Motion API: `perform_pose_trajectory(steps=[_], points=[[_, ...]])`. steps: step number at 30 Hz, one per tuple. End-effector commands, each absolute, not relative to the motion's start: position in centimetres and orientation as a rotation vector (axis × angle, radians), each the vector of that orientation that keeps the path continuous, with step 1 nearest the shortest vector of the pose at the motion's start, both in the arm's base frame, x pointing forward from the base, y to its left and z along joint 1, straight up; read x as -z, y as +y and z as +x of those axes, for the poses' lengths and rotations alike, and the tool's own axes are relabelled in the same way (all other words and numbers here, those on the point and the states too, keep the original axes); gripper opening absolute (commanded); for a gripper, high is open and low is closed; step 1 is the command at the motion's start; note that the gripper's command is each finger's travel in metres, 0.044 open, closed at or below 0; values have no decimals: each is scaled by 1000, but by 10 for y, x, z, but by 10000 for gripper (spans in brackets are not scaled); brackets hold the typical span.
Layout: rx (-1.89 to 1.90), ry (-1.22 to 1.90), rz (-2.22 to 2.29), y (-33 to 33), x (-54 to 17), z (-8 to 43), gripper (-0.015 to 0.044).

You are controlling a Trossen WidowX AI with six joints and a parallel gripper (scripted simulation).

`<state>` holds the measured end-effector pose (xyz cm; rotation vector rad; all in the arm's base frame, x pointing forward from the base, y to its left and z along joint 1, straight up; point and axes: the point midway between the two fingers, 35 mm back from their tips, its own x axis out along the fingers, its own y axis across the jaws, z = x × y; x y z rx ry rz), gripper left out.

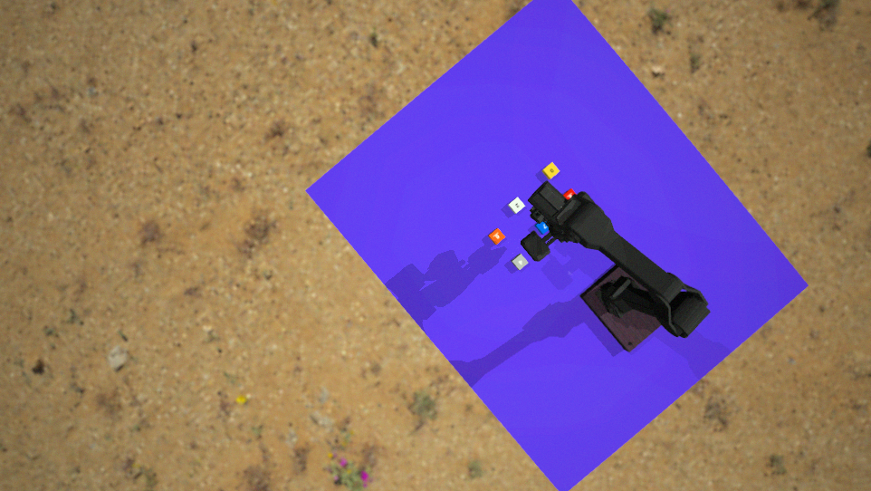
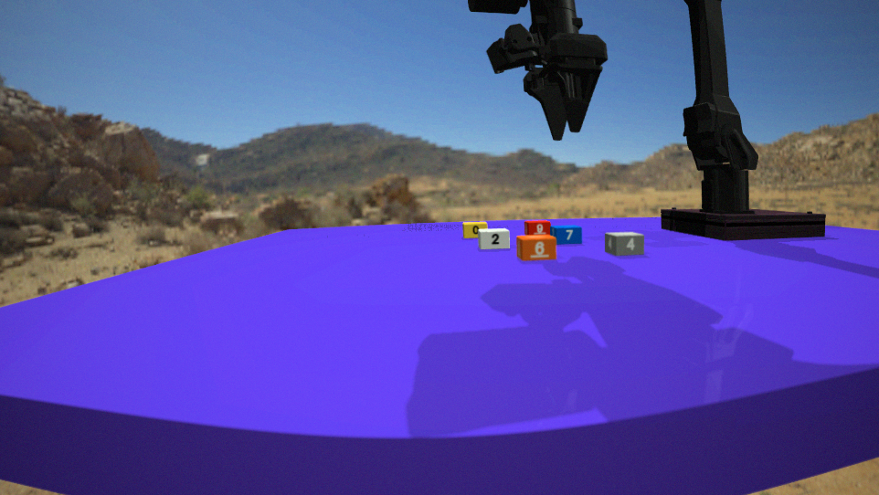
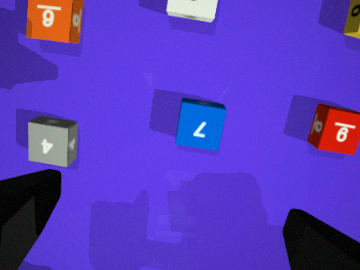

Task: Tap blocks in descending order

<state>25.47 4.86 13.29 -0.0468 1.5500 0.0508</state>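
Note:
Several digit blocks lie on the purple table (image 1: 487, 91) (image 2: 246, 320): yellow 0 (image 1: 550, 169) (image 2: 474, 229) (image 3: 354, 14), white 2 (image 1: 516, 205) (image 2: 494, 238), red 9 (image 1: 569, 194) (image 2: 537, 227) (image 3: 338, 130), blue 7 (image 1: 540, 228) (image 2: 566, 234) (image 3: 200, 126), orange 6 (image 1: 496, 235) (image 2: 536, 247) (image 3: 54, 17) and grey 4 (image 1: 520, 261) (image 2: 624, 244) (image 3: 52, 142). My gripper (image 2: 566, 131) (image 3: 170, 222) is open and empty. It points down and hangs high above the blocks, roughly over the blue 7, touching none.
The arm's dark base plate (image 1: 621, 311) (image 2: 741, 222) sits on the table to the right of the blocks. The arm reaches from it over the blue 7. Sandy ground surrounds the table's edges.

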Motion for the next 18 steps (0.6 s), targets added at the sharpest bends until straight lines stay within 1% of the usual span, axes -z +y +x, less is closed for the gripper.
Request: perform_pose_trajectory(steps=[1,5,7,18], points=[[-65,1548,-55,83,-133,246,400],[-72,1549,-54,129,-133,224,400],[-66,1551,-49,142,-133,216,400],[-65,1551,-48,144,-133,215,400]])
